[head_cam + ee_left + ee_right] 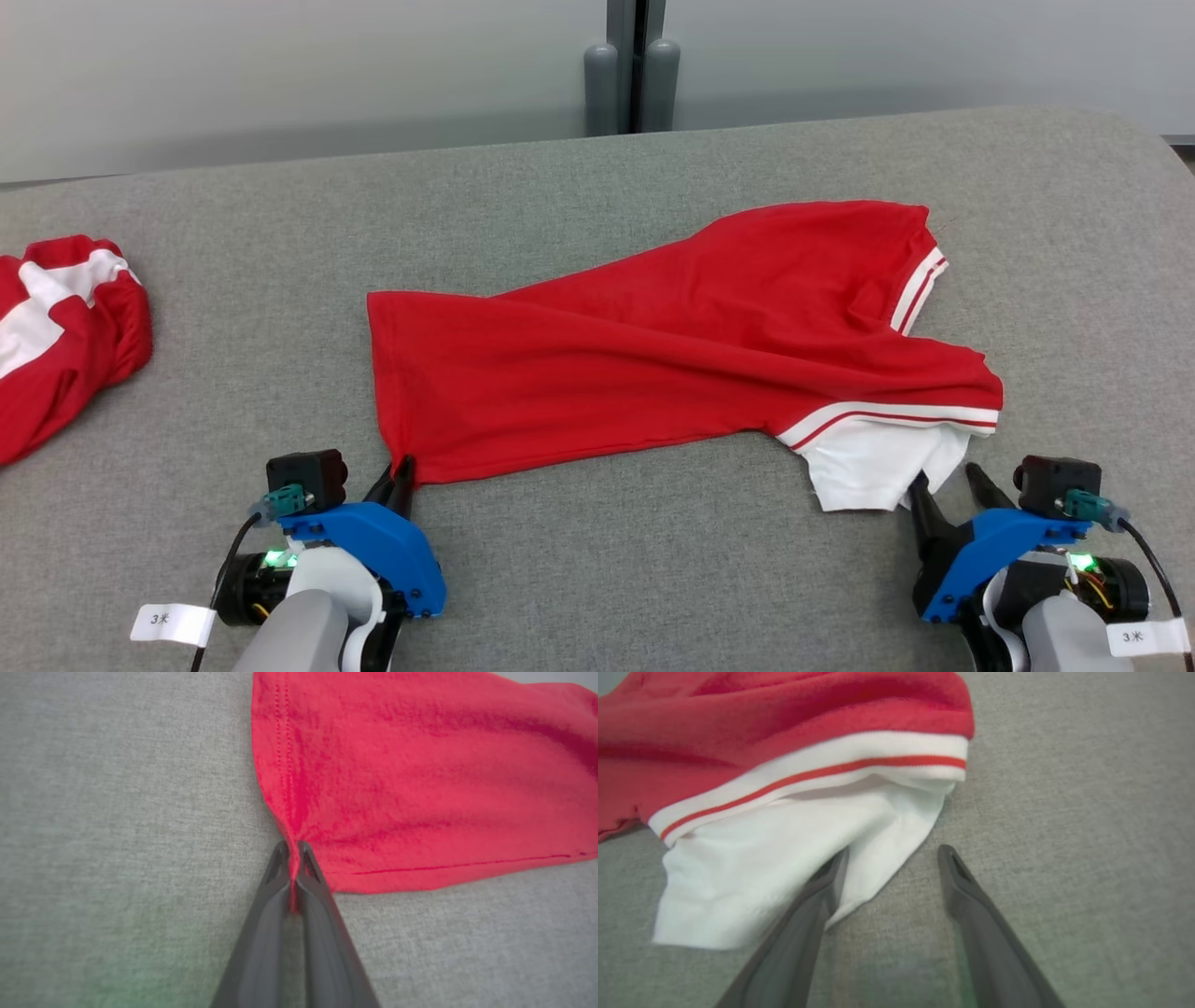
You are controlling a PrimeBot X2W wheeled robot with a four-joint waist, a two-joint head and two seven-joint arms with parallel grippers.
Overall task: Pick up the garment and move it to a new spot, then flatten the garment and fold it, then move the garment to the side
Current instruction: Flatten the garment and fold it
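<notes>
The left pincer (pixel 292 854) clamps the shirt (pixel 653 345) corner; the right pincer (pixel 892 851) gapes around the sleeve (pixel 868 471) edge. That thin pinch may slip once pulled.

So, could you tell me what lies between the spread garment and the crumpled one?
Between the spread garment and the crumpled garment the grey surface is bare, per the head view.

- Left hand (pixel 401 478) sits at the lower left of the head view, its two dark fingers pinched tight together on a corner of the red shirt (pixel 653 355).
- Right hand (pixel 946 478) sits at the lower right with its fingers spread wide, gripping nothing. One finger (pixel 817 896) lies against the shirt's white edge.
- Left forearm (pixel 299 625) and right forearm (pixel 1064 635) both reach forward.
</notes>
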